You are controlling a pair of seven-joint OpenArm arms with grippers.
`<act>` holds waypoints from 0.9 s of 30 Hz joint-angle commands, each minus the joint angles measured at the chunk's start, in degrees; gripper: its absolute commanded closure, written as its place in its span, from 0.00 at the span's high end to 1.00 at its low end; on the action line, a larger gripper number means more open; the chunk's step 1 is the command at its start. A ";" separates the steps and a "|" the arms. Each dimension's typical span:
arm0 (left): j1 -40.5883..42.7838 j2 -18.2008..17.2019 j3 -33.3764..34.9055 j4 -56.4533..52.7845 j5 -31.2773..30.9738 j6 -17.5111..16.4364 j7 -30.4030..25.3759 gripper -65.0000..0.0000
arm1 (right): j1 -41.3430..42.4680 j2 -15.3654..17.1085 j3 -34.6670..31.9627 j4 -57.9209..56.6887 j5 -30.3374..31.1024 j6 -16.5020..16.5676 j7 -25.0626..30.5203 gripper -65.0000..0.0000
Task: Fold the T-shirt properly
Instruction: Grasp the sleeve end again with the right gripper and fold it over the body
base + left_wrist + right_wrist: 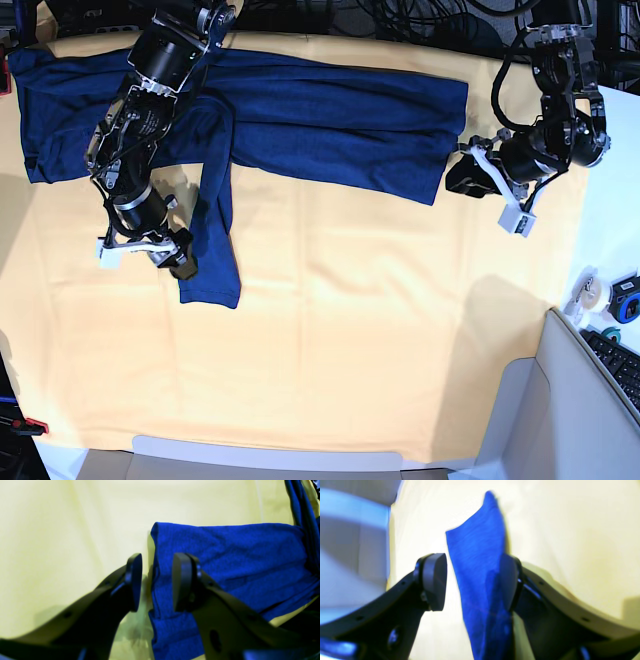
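Both arms hover above the cloth, left pincer (pixel 157 580) and right pincer (pixel 475 582) spread apart.

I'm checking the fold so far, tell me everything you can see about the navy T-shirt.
The T-shirt is plain dark navy, a soft knit, with long sleeves and no print. Its body lies flat as a long band across the far side of the pale yellow cloth, slightly creased. One sleeve hangs toward the camera, its end beside the right hand. The left hand sits open at the band's other end. Both hands stand open above fabric edges.

T-shirt (pixel 300 110) spread on cloth (pixel 330 330), sleeve end below right jaws
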 commanded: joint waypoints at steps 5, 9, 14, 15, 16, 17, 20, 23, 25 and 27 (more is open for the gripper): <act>-0.70 -0.67 -0.33 0.84 -0.79 -0.20 -0.59 0.31 | 1.18 -0.07 -0.34 0.91 1.21 -4.27 2.34 0.51; -0.87 -0.67 -0.33 0.84 -0.79 -0.20 -0.59 0.31 | 1.79 0.28 -0.34 0.73 1.12 -7.00 2.34 0.51; -1.05 -0.59 -0.33 0.84 -0.79 -0.20 -0.41 0.31 | 3.55 0.37 -2.27 -3.49 1.12 -8.23 2.34 0.51; -1.05 -0.59 -0.33 0.84 -0.79 -0.20 -0.41 0.31 | 4.08 0.37 -3.07 -4.63 1.12 -8.23 2.34 0.51; -1.05 -0.59 -0.33 0.84 -0.79 -0.20 -0.41 0.31 | 4.43 0.37 -3.68 -5.51 1.12 -8.23 2.34 0.51; -1.05 -0.59 -0.33 0.84 -0.79 -0.20 -0.41 0.31 | 4.61 0.37 -4.12 -6.30 1.12 -8.23 2.34 0.51; -1.05 -0.59 -0.33 0.84 -0.79 -0.20 -0.41 0.31 | 5.22 0.37 -5.70 -8.50 1.12 -8.23 2.43 0.51; -1.05 -0.59 -0.33 0.84 -0.79 -0.20 -0.32 0.31 | 5.22 0.37 -6.93 -8.94 1.12 -8.23 2.43 0.51; -1.05 -0.59 -0.33 0.84 -0.79 -0.20 -0.32 0.31 | 5.22 0.28 -7.46 -8.94 1.12 -8.23 2.43 0.49; -1.05 -0.59 -0.33 0.84 -0.79 -0.20 -0.32 0.31 | 5.22 0.37 -8.34 -8.94 1.12 -8.14 2.43 0.37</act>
